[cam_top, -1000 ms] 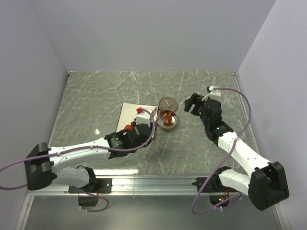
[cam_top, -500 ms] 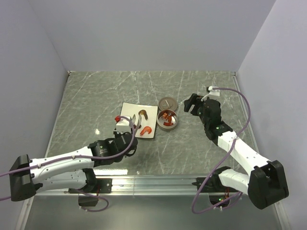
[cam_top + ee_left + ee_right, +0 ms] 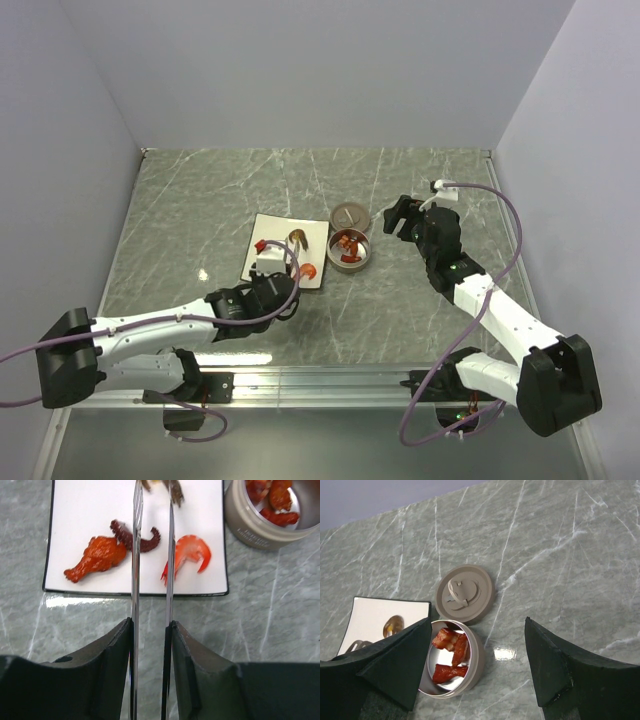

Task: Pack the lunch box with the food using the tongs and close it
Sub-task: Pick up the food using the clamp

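My left gripper (image 3: 151, 625) is shut on the thin silver tongs (image 3: 135, 555). Their two arms reach out over the white plate (image 3: 75, 510), slightly apart, with the tips cut off by the top edge. Under them on the plate lie food pieces: an orange chunk (image 3: 97, 556), a dark curled piece (image 3: 150, 539) and a red shrimp (image 3: 187, 552). The round metal lunch box (image 3: 475, 670) stands open to the plate's right with red food (image 3: 451, 645) inside. Its lid (image 3: 465, 594) lies flat just behind it. My right gripper (image 3: 477, 625) hovers open and empty beside the lunch box.
The white square plate (image 3: 262, 228) sits mid-table, left of the lunch box (image 3: 351, 250) and lid (image 3: 347, 214). My left gripper (image 3: 280, 280) is at the plate's near edge, my right gripper (image 3: 400, 215) right of the lid. Walls close in the marble table on three sides.
My left arm has swung left, away from the lunch box, pulled back, then come forward again with the tongs over the plate. The right arm has stayed still.
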Tool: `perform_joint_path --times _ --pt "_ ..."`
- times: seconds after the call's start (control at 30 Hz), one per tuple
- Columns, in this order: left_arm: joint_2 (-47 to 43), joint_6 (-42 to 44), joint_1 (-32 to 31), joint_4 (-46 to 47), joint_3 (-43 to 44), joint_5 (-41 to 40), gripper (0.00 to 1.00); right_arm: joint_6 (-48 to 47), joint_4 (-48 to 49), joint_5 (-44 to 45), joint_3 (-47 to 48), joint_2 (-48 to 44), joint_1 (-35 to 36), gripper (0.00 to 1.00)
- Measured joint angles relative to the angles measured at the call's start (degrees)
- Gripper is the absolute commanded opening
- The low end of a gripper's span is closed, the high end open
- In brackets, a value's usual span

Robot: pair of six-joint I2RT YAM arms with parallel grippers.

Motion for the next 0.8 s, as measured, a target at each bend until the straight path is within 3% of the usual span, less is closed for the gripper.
perform_joint_path --times 0.8 --pt "6.51 6.34 6.36 10.93 1.60 6.36 0.42 -0.02 0.07 0.00 0.00 2.01 -0.17 0.82"
